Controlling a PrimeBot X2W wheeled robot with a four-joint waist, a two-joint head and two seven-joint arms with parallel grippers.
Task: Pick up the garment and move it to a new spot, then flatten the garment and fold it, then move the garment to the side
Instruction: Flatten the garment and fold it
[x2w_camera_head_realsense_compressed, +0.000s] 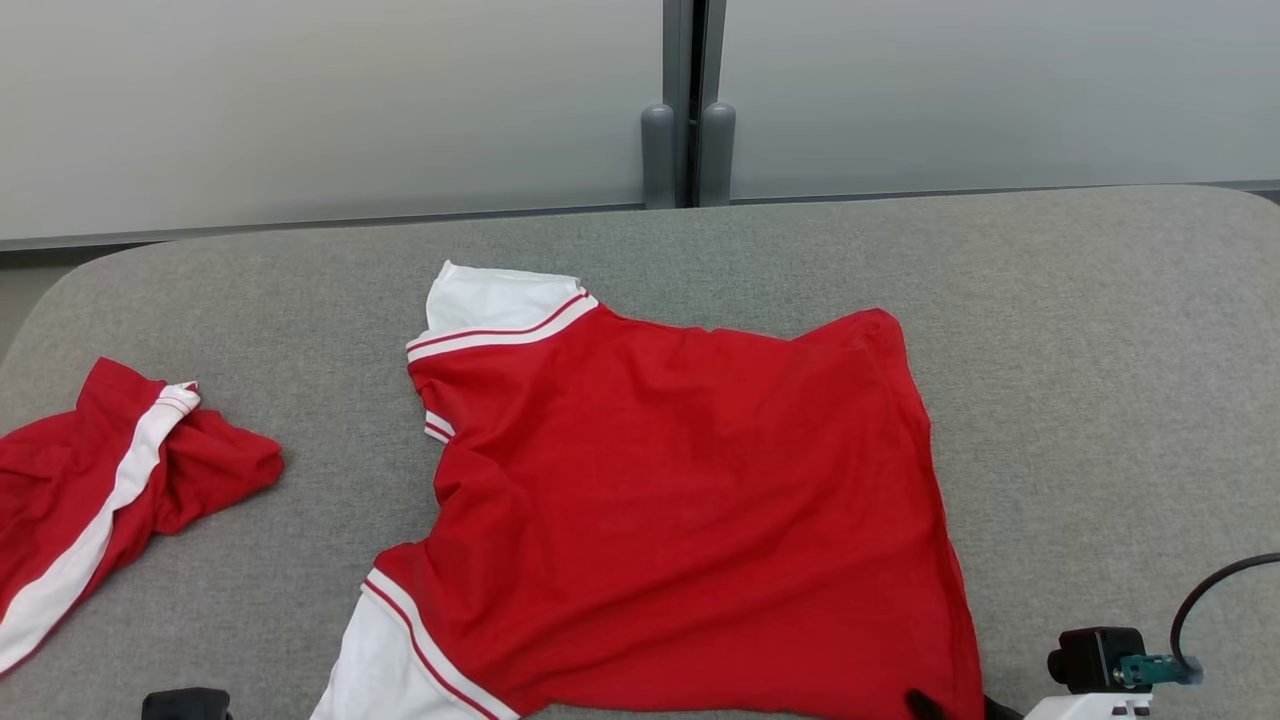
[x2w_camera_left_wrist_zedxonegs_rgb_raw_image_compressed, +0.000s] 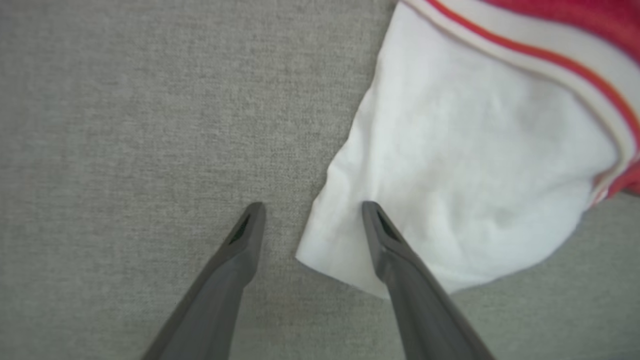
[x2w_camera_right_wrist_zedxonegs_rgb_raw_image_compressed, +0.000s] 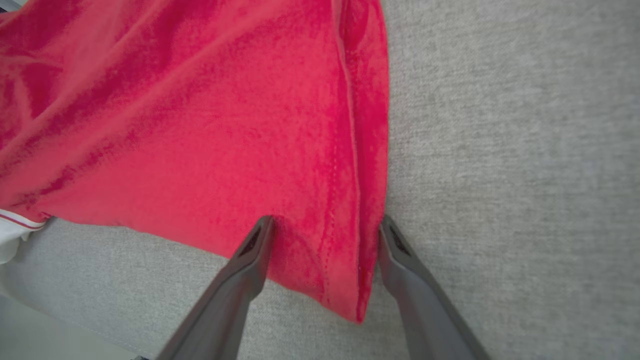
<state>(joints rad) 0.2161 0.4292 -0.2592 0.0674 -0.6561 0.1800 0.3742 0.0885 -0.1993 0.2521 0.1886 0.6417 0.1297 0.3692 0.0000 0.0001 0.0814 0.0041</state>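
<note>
We are straddling the shirt's (x2w_camera_head_realsense_compressed: 680, 480) sleeve (x2w_camera_left_wrist_zedxonegs_rgb_raw_image_compressed: 465, 150) and hem (x2w_camera_right_wrist_zedxonegs_rgb_raw_image_compressed: 345, 280) with left fingers (x2w_camera_left_wrist_zedxonegs_rgb_raw_image_compressed: 395, 260) and right fingers (x2w_camera_right_wrist_zedxonegs_rgb_raw_image_compressed: 247, 260) apart (nothing clamped); pinching deep seems wise.

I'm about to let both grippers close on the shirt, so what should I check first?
1. Left gripper open: ok.
2. Right gripper open: ok.
3. White sleeve corner between the left fingers: ok.
4. Red hem corner between the right fingers: ok.
5. Shirt lying flat: not ok, creases show.
6. Contact with the cloth: cannot tell.
</note>
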